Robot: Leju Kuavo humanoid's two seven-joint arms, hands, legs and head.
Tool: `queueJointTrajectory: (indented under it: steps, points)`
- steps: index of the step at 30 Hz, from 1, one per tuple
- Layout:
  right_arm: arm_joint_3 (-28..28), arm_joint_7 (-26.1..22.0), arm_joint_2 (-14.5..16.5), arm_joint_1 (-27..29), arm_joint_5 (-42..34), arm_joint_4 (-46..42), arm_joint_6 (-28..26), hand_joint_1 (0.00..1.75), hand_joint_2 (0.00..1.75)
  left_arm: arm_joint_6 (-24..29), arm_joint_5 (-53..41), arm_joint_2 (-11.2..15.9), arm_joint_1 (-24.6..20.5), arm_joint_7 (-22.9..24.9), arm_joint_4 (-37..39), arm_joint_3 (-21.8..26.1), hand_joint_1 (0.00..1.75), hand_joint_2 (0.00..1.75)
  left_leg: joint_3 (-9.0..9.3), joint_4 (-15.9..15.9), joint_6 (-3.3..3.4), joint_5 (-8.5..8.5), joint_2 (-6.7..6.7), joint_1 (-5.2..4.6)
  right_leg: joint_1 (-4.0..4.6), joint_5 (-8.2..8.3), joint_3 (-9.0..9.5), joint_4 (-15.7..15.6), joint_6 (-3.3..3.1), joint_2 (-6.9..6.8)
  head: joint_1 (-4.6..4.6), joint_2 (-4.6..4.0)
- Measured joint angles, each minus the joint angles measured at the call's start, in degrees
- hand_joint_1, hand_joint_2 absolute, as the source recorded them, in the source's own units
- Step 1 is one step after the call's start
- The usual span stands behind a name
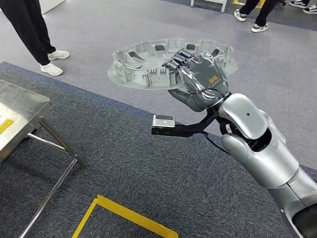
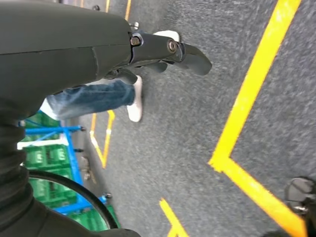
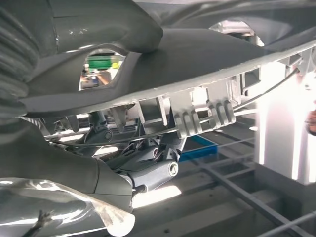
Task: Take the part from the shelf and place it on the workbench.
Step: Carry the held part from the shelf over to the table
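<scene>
Head view: the right hand [image 1: 198, 82] is raised in front of the robot and holds the part [image 1: 149, 64], a flat, round, light-grey moulding with a raised ribbed rim. The fingers [image 1: 179, 59] lie over the top of the rim on its near right side, and the thumb sits beneath it, so the part is clamped at its edge and carried level in the air above the grey floor [image 1: 112, 163]. A steel table [image 1: 19, 111] stands at the left, well apart from the part. Yellow floor tape [image 1: 123, 213] lies below. A person's legs [image 1: 33, 34] stand at the upper left; more feet show at the upper right.

Left wrist view: the left hand [image 2: 164, 52] hangs above the carpet with nothing in it; its fingers [image 2: 193, 58] extend forward, loosely together. Yellow tape lines, a person's shoe [image 2: 136, 98] and blue racks with green crates [image 2: 48, 163] lie beyond.

Right wrist view: the part's underside [image 3: 193, 74] spans the frame, and the hand's fingers [image 3: 149, 173] press against its ribbed rim.
</scene>
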Motion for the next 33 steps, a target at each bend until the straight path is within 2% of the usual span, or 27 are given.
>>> queueJointTrajectory:
  steps: [1,2,3,5,6,7,8,10,12,14,16,17,18,19,21,22,23,25,26,28,30,31,32,33]
  points:
    - [0.09,0.03,0.00,-0.06,-0.05,0.04,0.05,1.75,1.75,-0.10,-0.02,-0.01,-0.05,-0.15,0.00,0.00,0.00,1.75,0.02,0.01,0.06,-0.03,-0.54,-0.02,0.02,-0.50,-1.65,2.80,0.02,0.25,0.01,0.00]
    - [0.20,0.09,0.00,-0.14,-0.15,0.07,0.11,1.75,1.75,-0.21,-0.04,-0.04,-0.08,-0.38,0.00,0.01,0.00,1.75,0.06,0.02,0.09,-0.05,-1.15,-0.03,0.04,0.12,-2.40,3.55,-0.01,0.38,0.03,0.00]
    - [0.29,0.19,0.00,-0.26,-0.24,0.10,0.17,1.75,1.75,-0.29,-0.08,-0.08,-0.12,-0.61,0.00,0.01,0.00,1.75,0.12,0.05,0.08,-0.08,-1.79,-0.02,0.05,1.83,-2.00,1.89,-0.13,0.50,0.04,0.00]
    - [0.44,0.42,-0.01,-0.61,-0.45,0.15,0.25,1.75,1.75,-0.31,-0.14,-0.20,-0.14,-1.07,0.00,0.03,0.00,1.75,0.14,0.17,-0.07,-0.18,-2.96,0.00,-0.01,6.29,1.14,-5.91,-0.50,1.81,0.06,-0.01]
    - [0.45,0.54,-0.01,-0.75,-0.54,0.17,0.25,1.75,1.75,-0.22,-0.15,-0.24,-0.15,-1.31,0.00,0.08,0.00,1.75,0.01,0.34,-0.23,-0.24,-3.45,-0.04,-0.10,7.65,2.87,-9.61,-0.68,2.65,0.04,-0.01]
    - [0.46,0.66,-0.02,-0.83,-0.65,0.20,0.21,1.75,1.75,-0.11,-0.11,-0.26,-0.13,-1.60,0.00,0.21,0.00,1.75,-0.23,0.44,-0.48,-0.22,-3.85,0.00,-0.12,8.23,3.99,-11.92,-0.81,3.34,0.02,0.00]
    - [0.46,0.75,-0.02,-0.87,-0.75,0.22,0.14,1.75,1.75,0.01,-0.07,-0.27,-0.07,-1.88,0.00,0.43,0.00,1.75,-0.47,0.49,-0.75,-0.15,-4.21,0.05,-0.10,8.10,4.52,-12.84,-0.94,3.65,0.00,0.00]
    - [0.45,0.88,-0.05,-0.85,-0.97,0.22,-0.01,1.75,1.75,0.19,-0.01,-0.27,0.09,-2.34,0.00,0.93,0.00,1.75,-0.72,0.42,-1.34,0.02,-4.99,0.22,-0.02,8.08,4.80,-13.26,-1.21,3.02,-0.05,0.00]
    - [0.32,1.00,-0.17,-0.74,-1.15,0.23,-0.22,1.75,1.75,0.32,-0.02,-0.31,0.16,-2.88,0.00,1.26,0.00,1.75,-1.43,1.99,-1.92,-1.17,-3.60,0.14,-0.17,8.21,5.15,-13.68,-1.76,2.06,-0.25,0.00]
    - [-0.10,1.07,-0.68,-0.39,-1.33,0.26,-0.85,1.75,1.75,0.47,-0.09,-0.39,0.15,-3.66,0.00,1.42,0.00,1.75,-4.13,7.90,-2.52,-4.33,-0.94,0.20,-0.22,8.20,5.45,-13.92,-2.25,0.88,-0.49,-0.01]
    - [-0.54,1.02,-1.37,0.10,-1.45,0.29,-1.63,1.75,1.75,0.64,-0.14,-0.45,0.15,-4.25,0.00,1.50,0.00,1.75,-7.42,14.81,-2.99,-6.84,0.01,0.52,-0.16,8.04,5.54,-13.89,-2.42,-0.26,-0.56,0.00]
    - [-0.69,0.97,-1.65,0.34,-1.49,0.30,-1.86,1.75,1.75,0.72,-0.13,-0.46,0.16,-4.46,0.00,1.55,0.00,1.75,-8.06,16.08,-3.15,-6.72,0.12,0.68,-0.15,7.95,5.60,-13.89,-2.42,-0.78,-0.57,0.00]
    - [-0.82,0.94,-1.89,0.53,-1.53,0.31,-1.99,1.75,1.75,0.76,-0.08,-0.46,0.17,-4.68,0.00,1.64,0.00,1.75,-7.57,15.00,-3.24,-5.50,0.24,0.82,-0.15,7.86,5.70,-13.87,-2.37,-1.25,-0.59,0.00]
    - [-0.99,0.92,-2.10,0.72,-1.57,0.31,-2.03,1.75,1.75,0.80,-0.04,-0.46,0.17,-4.93,0.00,1.80,0.00,1.75,-5.98,11.69,-3.26,-3.47,0.63,0.91,-0.16,7.73,5.87,-13.87,-2.24,-1.69,-0.58,0.00]
    - [-1.44,0.88,-2.39,1.05,-1.62,0.31,-2.07,1.75,1.75,0.80,0.02,-0.51,0.11,-5.43,0.00,2.20,0.00,1.75,-2.30,4.06,-3.07,-0.58,2.62,0.64,0.01,7.47,6.11,-13.82,-1.82,-2.45,-0.60,0.00]
    - [-1.66,0.87,-2.54,1.14,-1.58,0.31,-2.09,1.75,1.75,0.79,0.01,-0.55,0.02,-5.64,0.00,2.36,0.00,1.75,-1.22,1.67,-2.81,-0.05,3.44,0.41,0.17,7.38,6.13,-13.79,-1.56,-2.79,-0.58,0.00]
    - [-1.81,0.85,-2.66,1.18,-1.55,0.31,-2.13,1.75,1.75,0.79,0.01,-0.59,-0.06,-5.77,0.00,2.45,0.00,1.75,-0.92,0.78,-2.52,-0.21,3.91,0.17,0.34,7.29,6.12,-13.77,-1.29,-3.15,-0.55,0.00]
    - [-1.96,0.77,-2.85,1.18,-1.50,0.30,-2.16,1.75,1.75,0.79,0.00,-0.61,-0.10,-5.96,0.00,2.60,0.00,1.75,-0.94,0.58,-1.74,-0.26,3.18,-0.04,0.39,7.08,6.33,-13.84,-0.66,-4.04,-0.45,0.00]
    - [-1.98,0.71,-2.91,1.19,-1.50,0.30,-2.16,1.75,1.75,0.84,-0.01,-0.63,-0.08,-6.05,0.00,2.68,0.00,1.75,-0.78,0.44,-1.36,-0.22,2.71,-0.02,0.26,6.67,6.31,-13.59,-0.34,-3.98,-0.37,-0.01]
    - [-2.07,0.62,-3.14,1.22,-1.49,0.30,-2.20,1.75,1.75,1.12,-0.06,-0.64,-0.12,-6.47,0.00,2.82,0.00,1.75,-0.43,0.13,-0.56,-0.03,1.81,0.16,0.04,4.58,4.83,-10.34,0.08,-2.36,-0.11,-0.01]
    - [-2.13,0.39,-3.61,1.51,-1.41,0.31,-2.32,1.75,1.75,1.54,-0.11,-0.62,-0.26,-7.40,0.00,2.93,0.00,1.75,-0.38,0.08,-0.08,0.01,0.86,0.25,-0.03,1.26,0.99,-2.79,0.16,-0.28,0.18,0.00]
    - [-2.13,0.21,-3.86,1.80,-1.37,0.31,-2.42,1.75,1.75,1.55,-0.04,-0.63,-0.33,-8.06,0.00,3.05,0.00,1.75,-0.37,0.09,0.03,0.00,0.29,0.22,-0.02,0.12,-0.97,0.82,0.19,0.15,0.24,0.00]
    - [-2.13,0.05,-4.16,2.17,-1.34,0.31,-2.54,1.75,1.75,1.32,0.23,-0.67,-0.36,-8.68,0.00,3.21,0.00,1.75,-0.33,0.10,0.07,-0.03,-0.33,0.20,-0.01,-0.04,-2.27,2.89,0.20,0.34,0.26,0.00]
    - [-2.13,-0.08,-4.44,2.52,-1.33,0.31,-2.64,1.75,1.75,0.81,0.75,-0.70,-0.35,-9.20,0.00,3.50,0.00,1.75,-0.27,0.13,0.08,-0.04,-0.99,0.19,-0.01,0.93,-2.55,2.73,0.15,0.44,0.26,0.00]
